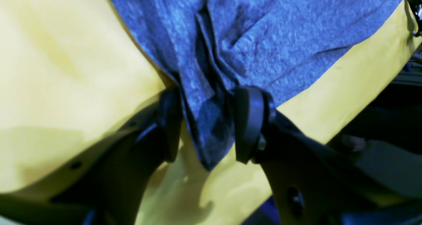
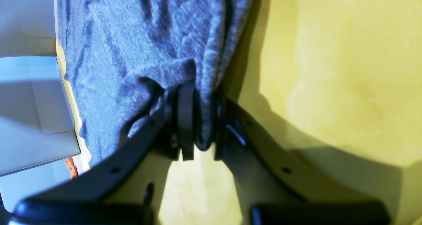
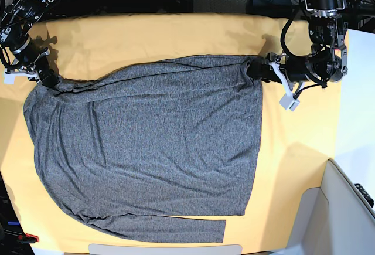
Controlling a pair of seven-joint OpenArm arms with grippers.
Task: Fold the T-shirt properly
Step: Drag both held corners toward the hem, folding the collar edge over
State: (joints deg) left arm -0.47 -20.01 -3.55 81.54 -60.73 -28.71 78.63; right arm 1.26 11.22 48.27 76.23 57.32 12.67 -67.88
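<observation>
Shirt stretches lengthwise between both arms: right gripper clenched on one corner, left gripper spread astride the other.

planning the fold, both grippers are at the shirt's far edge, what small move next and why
Probably shut the left gripper on the bunched T-shirt corner: its jaws straddle the cloth with gaps either side, while the right gripper already pinches its corner. Then both can lift the edge together.

Legible text, labels, brands, numbers, signs: none in any view. T-shirt: plain heather-grey knit, no print or tag lettering visible. Yellow-orange cloth on the tabletop: unmarked. White tag near one arm: too small to read.
</observation>
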